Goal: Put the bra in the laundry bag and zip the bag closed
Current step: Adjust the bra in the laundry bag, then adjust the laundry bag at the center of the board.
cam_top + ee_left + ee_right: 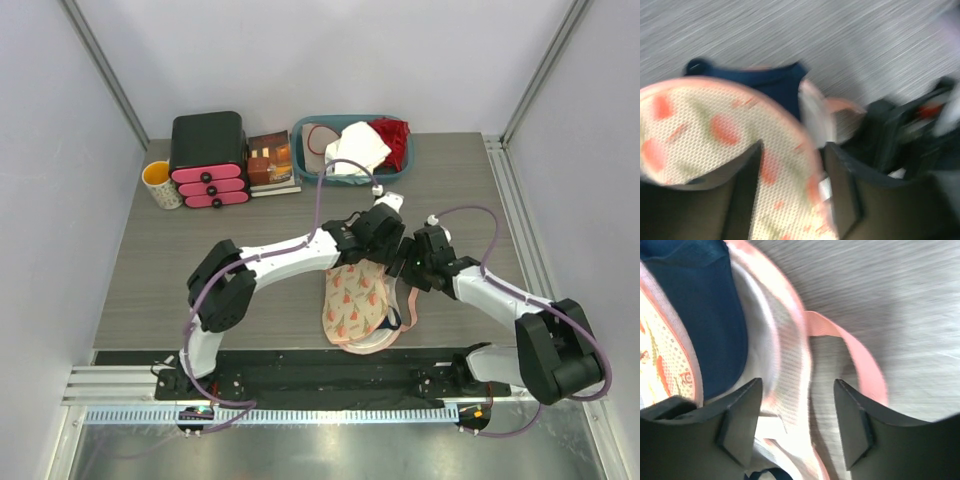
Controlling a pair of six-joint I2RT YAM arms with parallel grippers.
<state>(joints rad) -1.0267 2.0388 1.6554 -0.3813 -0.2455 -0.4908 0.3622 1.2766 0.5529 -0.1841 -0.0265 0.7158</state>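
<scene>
Your left claw (792,150) stands partly open with the pink rim of the laundry bag (700,130) in its gap. Your right claw (799,385), just beside it, is open too, over the bag's pale lining and gripping nothing. The bra (705,315) lies inside the bag, its navy cloth showing between the two halves just ahead of both claws. Far behind them a teal basket (297,150) holds a white cloth (358,148) and a red garment (392,138), and the table (170,250) gives you room left of the left claw.
</scene>
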